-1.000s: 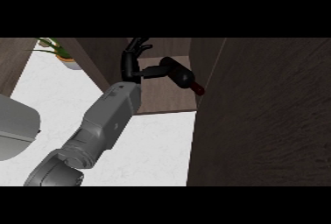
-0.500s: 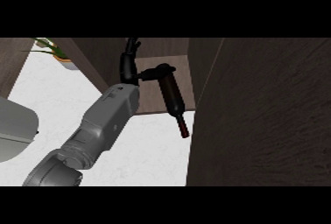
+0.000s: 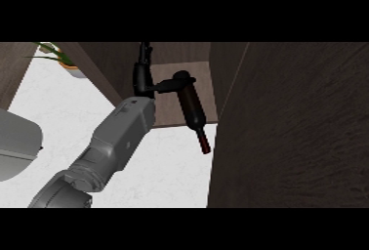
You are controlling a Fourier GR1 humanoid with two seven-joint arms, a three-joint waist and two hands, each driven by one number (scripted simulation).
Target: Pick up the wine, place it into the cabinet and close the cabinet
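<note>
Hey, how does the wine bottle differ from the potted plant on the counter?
The wine bottle is dark with a red neck; the potted plant is green-leaved. The bottle lies beside the hand at the cabinet opening; the plant stands untouched on the white counter. The bottle sits mid-view, the plant at the upper left.

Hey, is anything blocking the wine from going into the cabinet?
Nothing visible. The wine lies on the cabinet shelf, neck sticking out; the open door stands to its right.
</note>
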